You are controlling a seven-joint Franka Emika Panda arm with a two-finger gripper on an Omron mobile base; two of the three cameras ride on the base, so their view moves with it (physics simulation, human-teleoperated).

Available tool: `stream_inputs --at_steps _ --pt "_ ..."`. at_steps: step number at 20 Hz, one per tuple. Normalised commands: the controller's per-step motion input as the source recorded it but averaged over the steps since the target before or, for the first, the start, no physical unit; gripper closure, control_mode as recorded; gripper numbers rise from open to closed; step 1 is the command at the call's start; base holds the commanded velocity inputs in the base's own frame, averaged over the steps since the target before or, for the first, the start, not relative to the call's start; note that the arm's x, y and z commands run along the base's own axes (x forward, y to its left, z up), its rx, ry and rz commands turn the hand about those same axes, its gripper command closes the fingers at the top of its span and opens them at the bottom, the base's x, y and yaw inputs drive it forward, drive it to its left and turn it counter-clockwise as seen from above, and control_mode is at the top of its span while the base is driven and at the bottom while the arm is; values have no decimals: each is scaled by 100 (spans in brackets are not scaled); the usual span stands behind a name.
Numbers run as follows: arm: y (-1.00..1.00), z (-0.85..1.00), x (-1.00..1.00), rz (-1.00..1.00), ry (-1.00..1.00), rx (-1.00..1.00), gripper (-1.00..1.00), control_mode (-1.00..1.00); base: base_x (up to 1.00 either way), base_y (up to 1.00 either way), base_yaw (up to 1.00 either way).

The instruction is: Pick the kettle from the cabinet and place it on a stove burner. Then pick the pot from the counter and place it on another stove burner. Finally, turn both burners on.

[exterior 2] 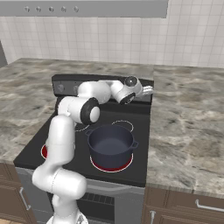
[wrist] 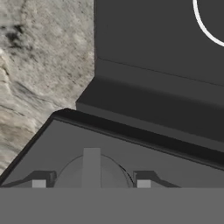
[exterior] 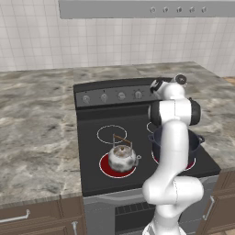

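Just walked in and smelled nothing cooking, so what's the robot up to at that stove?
The kettle sits on the front left burner and the pot on the front right one, both rings glowing red. The arm reaches to the back control panel, its claw open around a knob at the panel's right end, beside the counter. It holds nothing.

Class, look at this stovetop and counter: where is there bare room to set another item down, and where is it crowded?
Free: the rear left burner ring behind the kettle, and the counter left of the stove. Crowded: the front burners, taken by the kettle and the pot, and the control panel, where the gripper sits at a knob.
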Motion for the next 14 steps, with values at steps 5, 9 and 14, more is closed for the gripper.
stream_inputs --at_steps 5,9,14 --pt "4 -3 0 0 2 -3 100 -100 0 0 0" --pt "0 -3 0 0 1 -1 100 -100 0 0 0" --pt "0 -4 0 0 0 -1 100 -100 0 0 0"
